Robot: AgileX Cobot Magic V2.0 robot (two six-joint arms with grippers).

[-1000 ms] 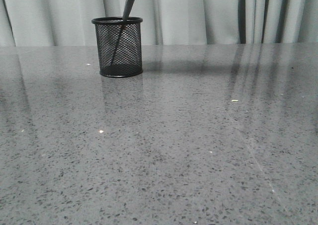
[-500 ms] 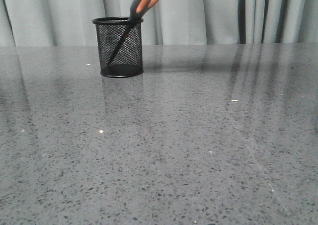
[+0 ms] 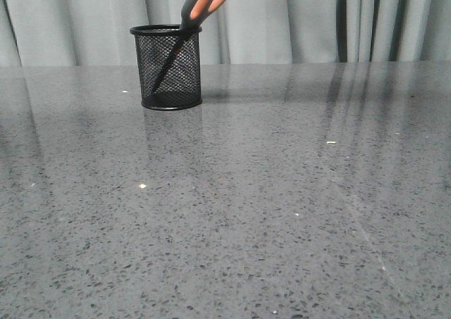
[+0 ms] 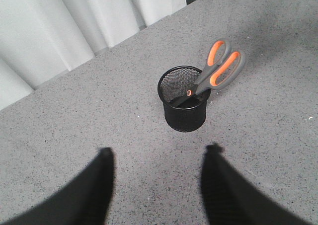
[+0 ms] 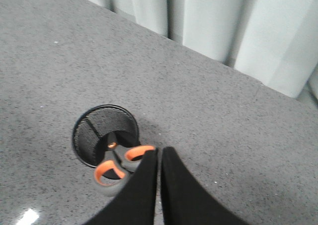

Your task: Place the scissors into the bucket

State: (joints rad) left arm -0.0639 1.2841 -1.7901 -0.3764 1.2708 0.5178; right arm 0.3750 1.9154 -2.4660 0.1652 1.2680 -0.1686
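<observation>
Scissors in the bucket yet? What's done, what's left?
Done: the scissors stand blades-down in the bucket, handles leaning over its rim. In hand: nothing; the left end effector is open and clear of the cup, and the right end effector is shut, empty, above the handles. Left: apparently only pulling both arms away; the bucket stands upright on the table.

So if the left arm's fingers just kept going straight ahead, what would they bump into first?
Probably the bucket, which sits ahead between the open left fingers, with the scissors leaning in it. Depth is unclear; they might meet the table first.
</observation>
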